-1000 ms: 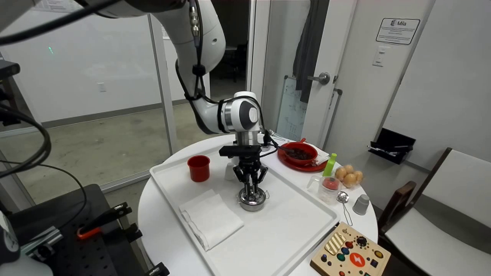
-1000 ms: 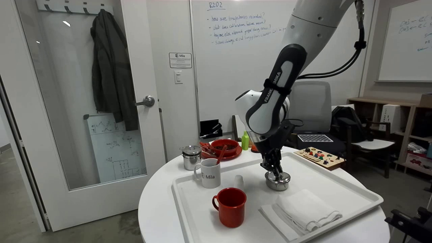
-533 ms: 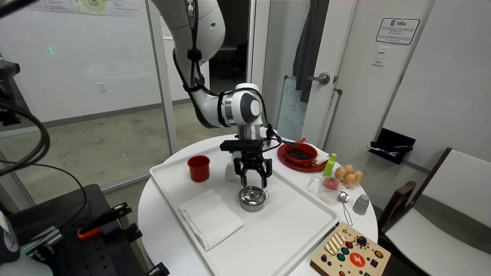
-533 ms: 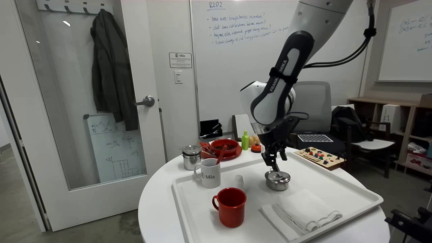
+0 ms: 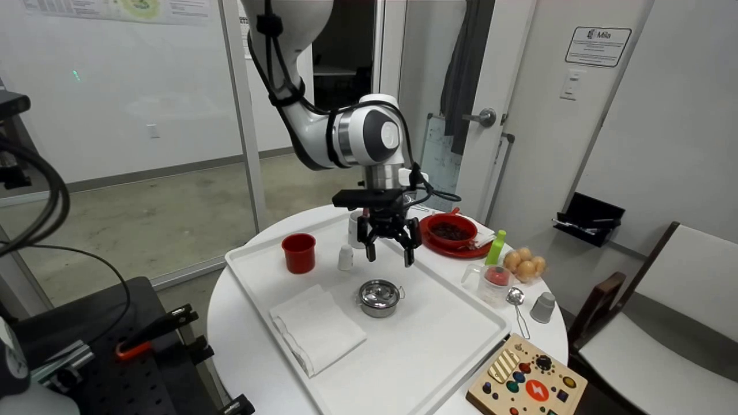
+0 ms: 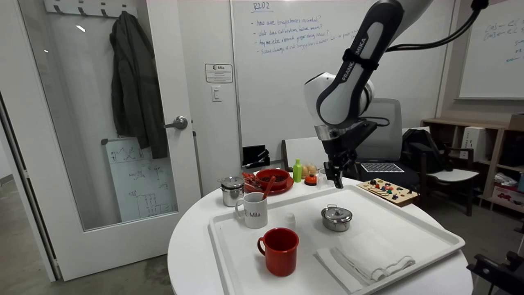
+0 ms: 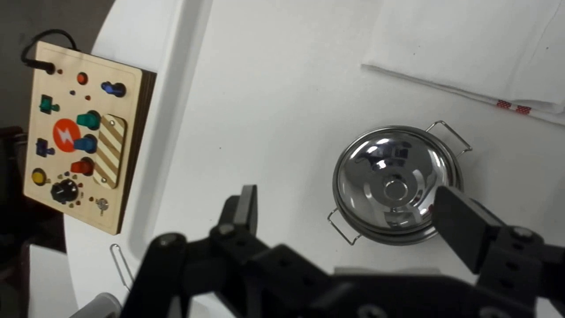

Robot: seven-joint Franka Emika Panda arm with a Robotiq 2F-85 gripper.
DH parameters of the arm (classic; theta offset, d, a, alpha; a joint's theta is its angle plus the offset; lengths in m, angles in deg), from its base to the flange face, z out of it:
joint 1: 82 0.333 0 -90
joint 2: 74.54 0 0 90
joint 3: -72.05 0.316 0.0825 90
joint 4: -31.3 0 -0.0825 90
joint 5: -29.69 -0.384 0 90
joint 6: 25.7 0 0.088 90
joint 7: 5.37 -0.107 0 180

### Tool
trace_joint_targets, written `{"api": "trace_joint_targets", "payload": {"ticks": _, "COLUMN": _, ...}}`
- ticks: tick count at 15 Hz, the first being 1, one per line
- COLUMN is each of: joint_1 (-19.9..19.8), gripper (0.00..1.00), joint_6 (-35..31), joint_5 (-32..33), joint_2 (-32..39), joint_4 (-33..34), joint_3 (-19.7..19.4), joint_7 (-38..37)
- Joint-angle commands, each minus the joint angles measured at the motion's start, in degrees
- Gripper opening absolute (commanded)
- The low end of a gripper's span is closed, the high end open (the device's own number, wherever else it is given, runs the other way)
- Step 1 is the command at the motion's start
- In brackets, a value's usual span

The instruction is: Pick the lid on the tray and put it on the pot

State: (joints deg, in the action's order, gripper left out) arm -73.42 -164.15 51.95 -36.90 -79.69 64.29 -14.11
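My pincer (image 5: pixel 390 259) hangs empty above the tray (image 5: pixel 426 346), spread wide and apart from the lid (image 7: pixel 379 172). The lid sits on the pot (image 6: pixel 336 226), covering it; I judge it placed, the wide spread likely meant to avoid snagging it. A folded cloth (image 5: pixel 317 328) lies near the pot; open room for moving runs toward the tray's edge beside the wooden button board (image 7: pixel 95 132).
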Motion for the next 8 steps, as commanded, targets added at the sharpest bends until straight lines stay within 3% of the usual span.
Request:
{"api": "trace_joint_targets", "payload": {"ticks": 1, "joint_1": -1.66, "gripper": 1.0, "joint_6": 0.14, "joint_5": -1.45, "joint_2": -5.26, "joint_4": -3.52, "joint_3": -0.4, "joint_7": -1.35}}
{"api": "trace_joint_targets", "payload": {"ticks": 8, "joint_1": -6.32, "gripper": 1.0, "joint_6": -0.61, "joint_5": -5.26, "joint_2": -9.89, "joint_4": -4.41, "joint_3": -0.46, "joint_7": -2.19}}
